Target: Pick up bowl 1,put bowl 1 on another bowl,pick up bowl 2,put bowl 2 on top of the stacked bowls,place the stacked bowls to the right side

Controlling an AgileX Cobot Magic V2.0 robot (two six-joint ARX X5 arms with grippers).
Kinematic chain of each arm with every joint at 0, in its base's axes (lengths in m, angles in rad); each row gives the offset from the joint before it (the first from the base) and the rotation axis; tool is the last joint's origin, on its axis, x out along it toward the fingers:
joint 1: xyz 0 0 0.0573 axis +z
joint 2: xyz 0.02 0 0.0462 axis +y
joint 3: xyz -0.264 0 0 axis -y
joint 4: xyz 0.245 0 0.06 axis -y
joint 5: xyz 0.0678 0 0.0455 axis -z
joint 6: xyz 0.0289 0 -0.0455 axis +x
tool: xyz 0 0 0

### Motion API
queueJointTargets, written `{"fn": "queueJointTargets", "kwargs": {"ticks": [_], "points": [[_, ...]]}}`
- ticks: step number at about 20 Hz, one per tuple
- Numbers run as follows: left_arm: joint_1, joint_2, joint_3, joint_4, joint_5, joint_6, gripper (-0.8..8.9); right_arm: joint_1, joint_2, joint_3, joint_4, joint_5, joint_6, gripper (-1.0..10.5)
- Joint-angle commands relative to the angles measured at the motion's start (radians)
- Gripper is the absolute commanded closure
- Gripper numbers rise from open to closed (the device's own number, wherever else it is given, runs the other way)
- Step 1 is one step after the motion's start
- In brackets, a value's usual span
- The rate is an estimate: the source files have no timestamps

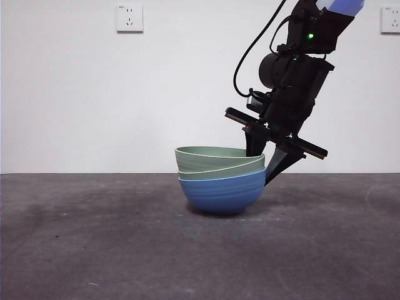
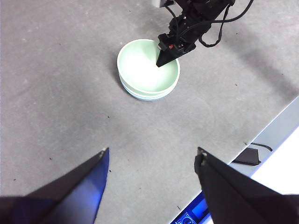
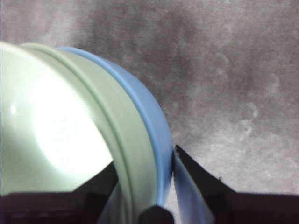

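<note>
The stacked bowls (image 1: 220,182) sit on the grey table near the middle: a blue ridged bowl (image 1: 222,195) at the bottom and two pale green bowls (image 1: 209,156) nested in it, the top one slightly tilted. My right gripper (image 1: 262,165) reaches down at the stack's right rim, with one jaw inside the top green bowl (image 3: 56,135) and the other outside against the blue wall (image 3: 156,135), so it is shut on the rims. The left wrist view shows the stack (image 2: 140,70) from high up, with the right gripper (image 2: 163,58) dipping into it. My left gripper (image 2: 153,154) hangs open and empty, well away.
A white wall with two sockets (image 1: 129,17) (image 1: 390,19) stands behind the table. In the left wrist view the table's edge (image 2: 280,121) runs close by, with a black device (image 2: 247,157) and its cable beyond it.
</note>
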Motion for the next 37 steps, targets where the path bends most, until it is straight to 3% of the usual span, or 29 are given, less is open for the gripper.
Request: {"fn": "queueJointTargets", "kwargs": {"ticks": [1,6,10,17,29,37], "points": [[-0.002,-0.002,0.001,0.003,-0.002,0.015,4.99,-0.014,-0.061,-0.012,-0.005,-0.003,-0.006,9.6],[-0.002,-0.002,0.001,0.003,-0.002,0.033,4.99,-0.111,-0.192,-0.012,-0.085,0.001,-0.053,9.6],[-0.002,-0.002,0.001,0.003,-0.001,0.033,4.99,-0.235,-0.211,-0.014,-0.204,0.004,-0.134,9.6],[-0.002,-0.001,0.001,0.046,-0.001,0.033,4.99,-0.345,-0.211,-0.06,-0.211,0.0,-0.195,9.6],[-0.002,0.002,0.001,0.05,-0.001,0.033,4.99,-0.362,-0.205,-0.264,-0.037,-0.035,-0.216,9.6],[-0.002,0.002,0.001,0.051,0.0,0.033,4.99,-0.362,-0.203,-0.312,-0.014,-0.032,-0.216,9.4]]}}
